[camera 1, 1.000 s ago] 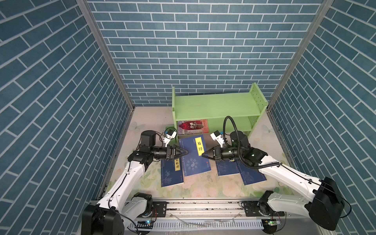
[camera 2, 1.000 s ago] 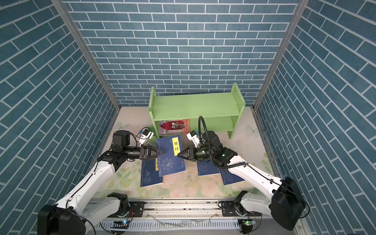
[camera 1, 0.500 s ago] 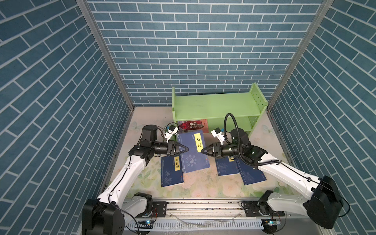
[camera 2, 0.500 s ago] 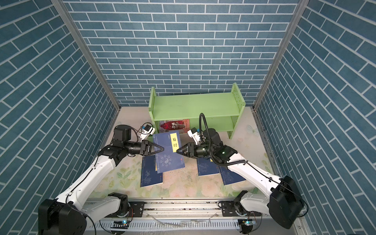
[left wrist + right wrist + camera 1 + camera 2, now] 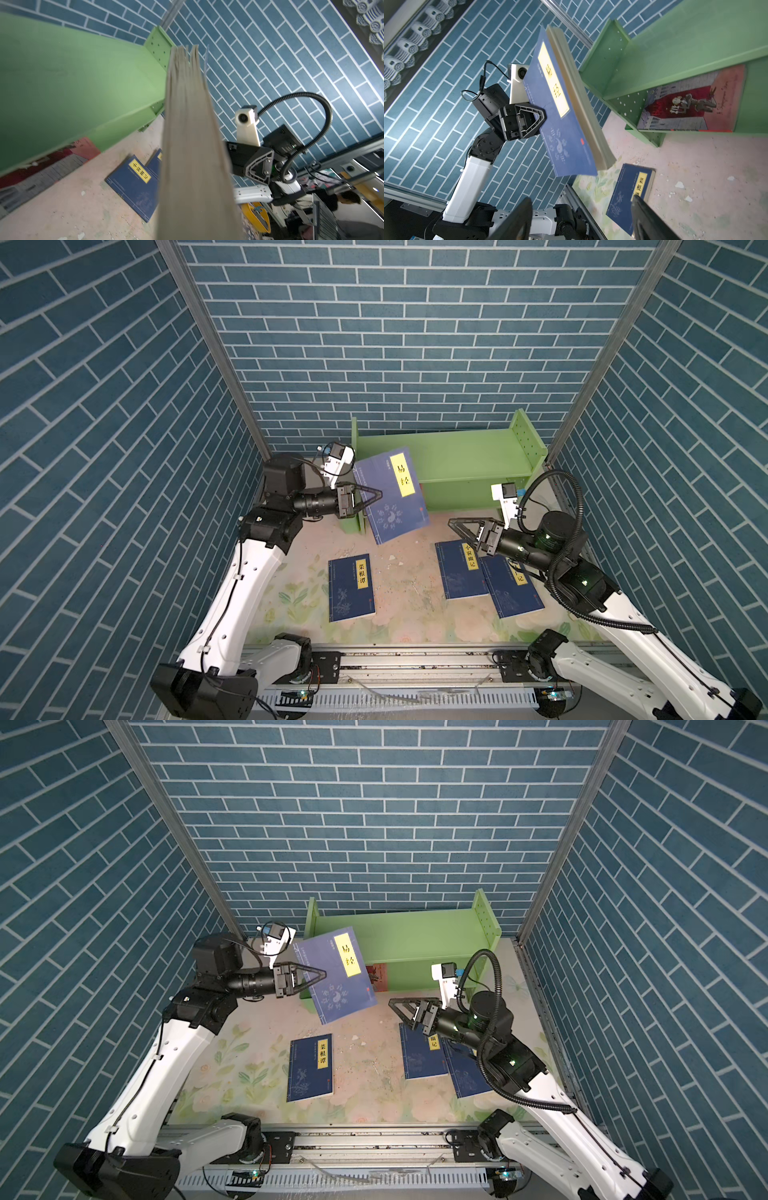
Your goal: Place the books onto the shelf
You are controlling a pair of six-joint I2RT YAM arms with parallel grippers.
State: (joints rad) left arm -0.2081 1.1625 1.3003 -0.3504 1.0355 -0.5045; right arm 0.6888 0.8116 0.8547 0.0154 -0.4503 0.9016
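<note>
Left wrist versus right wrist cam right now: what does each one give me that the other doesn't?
Left wrist only: the overlapping pair of blue books, the right arm's camera. Right wrist only: the left gripper shut on the held book, plus a lone blue book. Both: the held book, the green shelf, the red-and-grey book in its lower compartment.

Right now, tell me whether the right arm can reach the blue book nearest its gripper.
Probably yes: the right gripper hangs open and empty over the far edge of the blue book, nothing between them; the raised book is well aside.
</note>
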